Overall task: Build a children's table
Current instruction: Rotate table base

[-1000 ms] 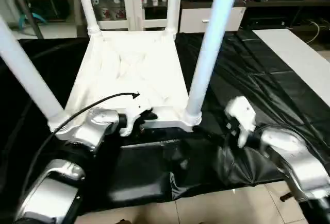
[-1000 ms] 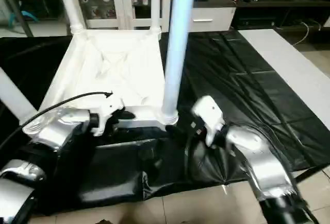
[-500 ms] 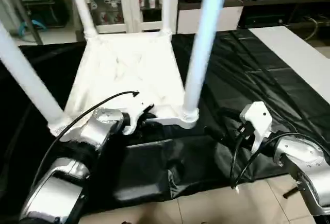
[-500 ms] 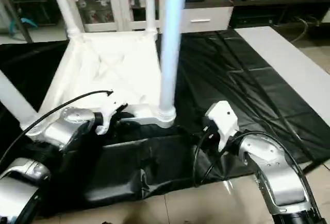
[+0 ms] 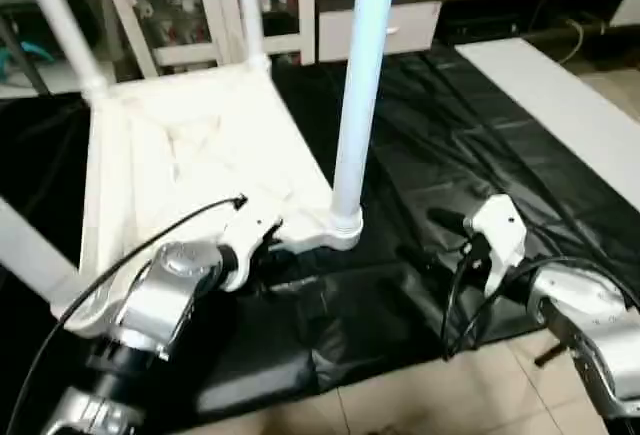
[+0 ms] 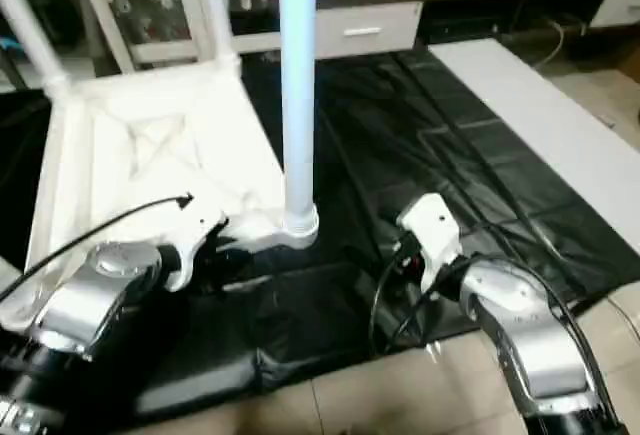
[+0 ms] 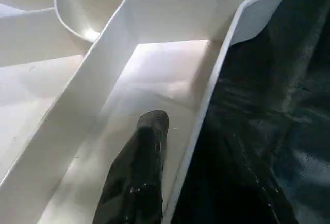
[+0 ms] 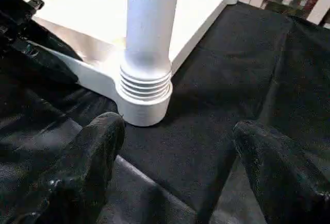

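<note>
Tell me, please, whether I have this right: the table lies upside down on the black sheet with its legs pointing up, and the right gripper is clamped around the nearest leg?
Not quite. The right gripper is open and empty, short of the nearest leg, as the right wrist view shows. The table does lie upside down on the black sheet, legs up.

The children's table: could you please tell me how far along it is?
Done: legs stand in the upturned tabletop, including the near leg. In hand: the left gripper is at its near rim; the right gripper waits open. Left: presumably turning it upright.
</note>
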`<state>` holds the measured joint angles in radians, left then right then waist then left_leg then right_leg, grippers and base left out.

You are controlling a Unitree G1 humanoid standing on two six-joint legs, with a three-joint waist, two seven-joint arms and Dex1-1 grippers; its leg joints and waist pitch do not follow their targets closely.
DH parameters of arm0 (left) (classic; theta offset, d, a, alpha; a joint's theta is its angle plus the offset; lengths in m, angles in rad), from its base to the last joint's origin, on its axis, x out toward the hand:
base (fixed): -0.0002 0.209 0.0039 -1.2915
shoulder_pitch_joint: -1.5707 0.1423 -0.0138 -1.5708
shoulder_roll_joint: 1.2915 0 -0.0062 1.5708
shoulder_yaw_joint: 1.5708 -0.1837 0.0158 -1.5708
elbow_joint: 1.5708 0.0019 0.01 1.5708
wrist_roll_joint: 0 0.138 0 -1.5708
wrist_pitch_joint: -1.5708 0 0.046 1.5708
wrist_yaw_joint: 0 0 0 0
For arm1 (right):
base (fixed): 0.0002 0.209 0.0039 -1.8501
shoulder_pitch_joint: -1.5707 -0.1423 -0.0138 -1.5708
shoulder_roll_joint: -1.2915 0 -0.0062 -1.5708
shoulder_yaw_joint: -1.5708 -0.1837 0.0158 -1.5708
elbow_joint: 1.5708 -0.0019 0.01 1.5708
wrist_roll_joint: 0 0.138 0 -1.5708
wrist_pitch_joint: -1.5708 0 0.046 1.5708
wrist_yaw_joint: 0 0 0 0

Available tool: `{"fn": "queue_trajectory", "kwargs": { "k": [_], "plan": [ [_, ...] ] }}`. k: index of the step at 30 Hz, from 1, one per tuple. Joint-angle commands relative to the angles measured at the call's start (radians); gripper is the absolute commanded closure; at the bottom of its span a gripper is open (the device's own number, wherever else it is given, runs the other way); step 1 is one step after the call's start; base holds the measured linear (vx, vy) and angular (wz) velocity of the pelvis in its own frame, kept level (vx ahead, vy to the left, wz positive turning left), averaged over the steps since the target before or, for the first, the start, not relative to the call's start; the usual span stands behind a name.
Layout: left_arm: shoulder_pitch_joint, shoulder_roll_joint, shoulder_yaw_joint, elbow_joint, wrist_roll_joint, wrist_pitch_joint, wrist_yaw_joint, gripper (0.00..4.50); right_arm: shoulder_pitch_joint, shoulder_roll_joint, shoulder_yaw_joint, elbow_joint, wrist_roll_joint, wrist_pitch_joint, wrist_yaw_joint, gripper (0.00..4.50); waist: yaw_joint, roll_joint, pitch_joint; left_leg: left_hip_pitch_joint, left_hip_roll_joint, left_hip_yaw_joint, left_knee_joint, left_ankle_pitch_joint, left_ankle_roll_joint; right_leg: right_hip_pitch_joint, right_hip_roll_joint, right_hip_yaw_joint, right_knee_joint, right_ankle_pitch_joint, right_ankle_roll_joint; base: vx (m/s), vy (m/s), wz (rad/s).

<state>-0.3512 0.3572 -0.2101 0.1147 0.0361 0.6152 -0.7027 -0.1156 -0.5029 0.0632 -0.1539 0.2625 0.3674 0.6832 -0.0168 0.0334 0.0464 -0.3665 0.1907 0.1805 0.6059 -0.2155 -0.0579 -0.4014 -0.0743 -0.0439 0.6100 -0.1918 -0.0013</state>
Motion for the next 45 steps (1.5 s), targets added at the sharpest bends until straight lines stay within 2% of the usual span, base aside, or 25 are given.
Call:
{"fn": "queue_trajectory", "kwargs": {
  "k": [1, 8, 15, 21, 23, 24, 25, 26, 28, 30, 31, 32, 33, 34, 35, 36, 37, 38, 39, 40, 41, 42, 43, 44, 45],
  "plan": [
    [0.033, -0.002, 0.007, -0.016, 0.011, 0.001, 0.028, 3.58, -0.003, 0.004, 0.008, -0.006, -0.01, 0.01, -0.006, 0.68, 0.011, -0.012, -0.054, 0.0, 0.035, -0.014, -0.07, -0.125, 0.092, 0.051, -0.056, 0.035, -0.076, -0.158, -0.253, 0.0, 0.0, 0.0],
    [0.081, -0.005, -0.018, -0.109, -0.015, 0.012, 0.02, 2.87, -0.003, 0.011, 0.011, -0.008, -0.011, 0.015, -0.009, 0.68, 0.018, -0.01, -0.056, 0.003, 0.036, -0.013, -0.07, -0.118, 0.078, 0.049, -0.055, 0.037, -0.073, -0.136, -0.239, 0.0, 0.0, 0.0],
    [0.141, -0.046, 0.143, -0.288, -0.086, -0.153, 0.108, 2.56, 0.015, 0.052, -0.032, -0.054, 0.024, 0.05, -0.071, 0.68, 0.03, -0.015, -0.055, 0.002, 0.036, -0.011, -0.068, -0.12, 0.085, 0.049, -0.054, 0.037, -0.074, -0.132, -0.246, 0.0, 0.0, 0.0],
    [0.213, -0.148, 0.272, -0.383, -0.12, -0.167, 0.269, 2.56, 0.018, 0.16, -0.04, -0.075, 0.01, 0.025, -0.2, 0.68, 0.023, -0.012, -0.053, 0.007, 0.042, -0.017, -0.077, -0.147, 0.042, 0.042, -0.042, 0.032, -0.073, -0.173, -0.206, 0.0, 0.0, 0.0],
    [0.219, -0.167, 0.277, -0.39, -0.108, -0.164, 0.309, 2.56, 0.017, 0.171, -0.033, -0.075, 0.002, 0.022, -0.214, 0.68, 0.009, -0.003, -0.054, 0.021, 0.06, -0.035, -0.09, -0.176, 0.008, 0.038, -0.006, 0.007, -0.069, -0.117, -0.21, 0.0, 0.0, 0.0],
    [0.224, -0.182, 0.27, -0.397, -0.097, -0.165, 0.335, 2.56, 0.014, 0.178, -0.032, -0.081, 0.001, 0.03, -0.221, 0.68, 0.001, -0.003, -0.051, -0.003, 0.105, -0.113, -0.128, -0.188, 0.106, 0.055, -0.004, -0.035, -0.022, -0.044, -0.253, 0.0, 0.0, 0.0],
    [0.226, -0.19, 0.264, -0.4, -0.088, -0.17, 0.35, 2.56, 0.011, 0.184, -0.035, -0.083, 0.005, 0.034, -0.225, 0.68, -0.004, 0.02, -0.055, 0.006, 0.115, -0.131, -0.136, -0.186, 0.161, 0.05, -0.001, -0.048, -0.016, -0.046, -0.272, -0.006, -0.055, 0.22],
    [0.227, -0.192, 0.261, -0.402, -0.084, -0.173, 0.355, 2.56, 0.01, 0.186, -0.037, -0.084, 0.006, 0.036, -0.227, 0.68, -0.018, 0.024, -0.054, 0.011, 0.122, -0.181, -0.144, -0.208, 0.277, 0.04, 0.001, -0.067, 0.009, -0.093, -0.319, -0.006, -0.103, 0.5],
    [0.24, -0.226, 0.246, -0.416, -0.066, -0.182, 0.398, 2.56, 0.005, 0.203, -0.053, -0.084, 0.012, 0.049, -0.244, 0.68, -0.033, 0.014, -0.047, -0.002, 0.099, -0.219, -0.147, -0.199, 0.361, 0.046, -0.001, -0.075, 0.028, -0.162, -0.364, -0.002, -0.124, 0.53],
    [0.252, -0.233, 0.234, -0.424, -0.053, -0.171, 0.417, 2.56, 0.01, 0.195, -0.051, -0.079, -0.003, 0.049, -0.25, 0.68, -0.022, 0.0, -0.043, -0.033, 0.051, -0.24, -0.145, -0.205, 0.327, 0.071, -0.015, -0.064, 0.013, -0.238, -0.391, -0.008, -0.179, 0.5],
    [0.257, -0.235, 0.231, -0.426, -0.049, -0.164, 0.423, 2.56, 0.013, 0.191, -0.049, -0.078, -0.009, 0.05, -0.252, 0.68, -0.007, -0.02, -0.046, -0.062, -0.003, -0.23, -0.109, -0.211, 0.232, 0.089, -0.032, -0.061, -0.031, -0.35, -0.407, -0.032, -0.218, 0.5],
    [0.265, -0.241, 0.229, -0.428, -0.04, -0.181, 0.44, 2.56, 0.024, 0.186, -0.042, -0.081, -0.016, 0.057, -0.254, 0.68, 0.018, -0.064, -0.053, -0.072, -0.089, -0.121, 0.108, -0.169, 0.129, 0.084, -0.109, -0.082, -0.152, -0.567, -0.411, -0.029, -0.217, 0.54],
    [0.263, -0.249, 0.237, -0.424, -0.047, -0.165, 0.453, 2.56, 0.028, 0.184, -0.036, -0.082, -0.021, 0.054, -0.252, 0.68, 0.039, -0.054, -0.06, -0.064, -0.085, -0.056, 0.195, -0.159, 0.13, 0.093, -0.131, -0.078, -0.173, -0.585, -0.437, -0.029, -0.217, 0.54],
    [0.261, -0.253, 0.243, -0.419, -0.046, -0.157, 0.467, 2.56, 0.031, 0.183, -0.032, -0.082, -0.022, 0.056, -0.25, 0.68, 0.042, -0.059, -0.034, -0.087, -0.056, -0.034, 0.204, -0.17, 0.153, 0.092, -0.139, -0.061, -0.157, -0.537, -0.381, -0.005, -0.202, 0.4],
    [0.256, -0.262, 0.257, -0.412, -0.055, -0.167, 0.481, 2.56, 0.032, 0.183, -0.029, -0.08, -0.02, 0.065, -0.252, 0.68, 0.047, -0.048, -0.034, -0.047, -0.057, -0.026, 0.148, -0.189, 0.159, 0.079, -0.109, -0.024, -0.152, -0.483, -0.239, 0.0, -0.197, 0.23],
    [0.255, -0.266, 0.263, -0.41, -0.063, -0.171, 0.484, 2.56, 0.032, 0.182, -0.026, -0.078, -0.023, 0.068, -0.252, 0.68, 0.051, -0.036, -0.047, -0.034, -0.032, -0.036, 0.091, -0.17, 0.172, 0.098, -0.099, -0.031, -0.151, -0.434, -0.174, 0.0, -0.197, 0.23],
    [0.251, -0.266, 0.268, -0.41, -0.065, -0.148, 0.488, 2.56, 0.029, 0.178, -0.018, -0.081, -0.028, 0.072, -0.25, 0.68, 0.067, 0.004, -0.067, 0.031, 0.076, -0.089, 0.003, -0.039, 0.207, 0.084, -0.06, -0.069, -0.131, -0.241, -0.019, -0.015, -0.184, 0.19],
    [0.249, -0.26, 0.264, -0.408, -0.066, -0.14, 0.48, 2.56, 0.023, 0.179, -0.013, -0.092, -0.025, 0.08, -0.245, 0.68, 0.045, 0.003, -0.082, 0.066, 0.271, -0.195, -0.047, 0.136, 0.356, 0.033, -0.097, -0.04, 0.023, -0.08, 0.073, -0.007, -0.191, 0.11],
    [0.25, -0.26, 0.264, -0.407, -0.069, -0.141, 0.475, 2.56, 0.018, 0.184, -0.011, -0.102, -0.018, 0.09, -0.244, 0.68, 0.045, -0.01, -0.085, 0.103, 0.282, -0.2, -0.024, 0.225, 0.402, -0.023, -0.136, 0.016, 0.06, -0.033, 0.062, -0.007, -0.191, 0.11],
    [0.251, -0.261, 0.264, -0.407, -0.071, -0.145, 0.475, 2.56, 0.016, 0.187, -0.012, -0.105, -0.015, 0.094, -0.245, 0.68, 0.046, -0.058, -0.077, 0.101, 0.15, -0.132, 0.047, 0.371, 0.345, -0.065, -0.182, 0.093, 0.018, 0.142, -0.005, 0.016, -0.151, 0.15],
    [0.253, -0.265, 0.266, -0.41, -0.074, -0.15, 0.478, 2.56, 0.014, 0.189, -0.013, -0.108, -0.011, 0.098, -0.249, 0.68, 0.069, -0.089, -0.069, -0.033, -0.021, -0.059, 0.056, 0.174, 0.235, 0.064, -0.124, 0.108, -0.008, 0.315, 0.052, -0.018, -0.04, 0.18],
    [0.253, -0.265, 0.266, -0.41, -0.074, -0.15, 0.478, 2.56, 0.014, 0.189, -0.013, -0.108, -0.011, 0.098, -0.249, 0.68, 0.081, -0.077, -0.042, -0.022, -0.018, -0.056, 0.038, 0.048, 0.188, 0.039, -0.127, 0.097, -0.055, 0.164, 0.066, -0.018, -0.04, 0.18],
    [0.26, -0.252, 0.247, -0.407, -0.06, -0.148, 0.47, 2.56, 0.01, 0.194, -0.014, -0.098, -0.009, 0.094, -0.256, 0.68, 0.078, -0.087, -0.044, -0.008, -0.01, -0.055, 0.016, -0.059, 0.106, 0.062, -0.093, 0.08, -0.053, -0.108, 0.069, -0.049, -0.054, 0.05],
    [0.268, -0.247, 0.238, -0.405, -0.054, -0.156, 0.467, 2.56, 0.008, 0.195, -0.01, -0.088, -0.016, 0.094, -0.262, 0.68, 0.082, -0.081, -0.042, 0.007, 0.003, -0.054, -0.016, -0.114, 0.057, 0.069, -0.069, 0.065, -0.062, -0.359, 0.068, -0.048, -0.106, 0.02],
    [0.27, -0.246, 0.237, -0.404, -0.053, -0.158, 0.467, 2.56, 0.008, 0.195, -0.008, -0.086, -0.018, 0.095, -0.264, 0.68, 0.08, -0.076, -0.034, 0.016, 0.007, -0.052, -0.028, -0.154, 0.047, 0.064, -0.066, 0.062, -0.072, -0.452, 0.065, -0.048, -0.106, 0.02]
  ]
}}
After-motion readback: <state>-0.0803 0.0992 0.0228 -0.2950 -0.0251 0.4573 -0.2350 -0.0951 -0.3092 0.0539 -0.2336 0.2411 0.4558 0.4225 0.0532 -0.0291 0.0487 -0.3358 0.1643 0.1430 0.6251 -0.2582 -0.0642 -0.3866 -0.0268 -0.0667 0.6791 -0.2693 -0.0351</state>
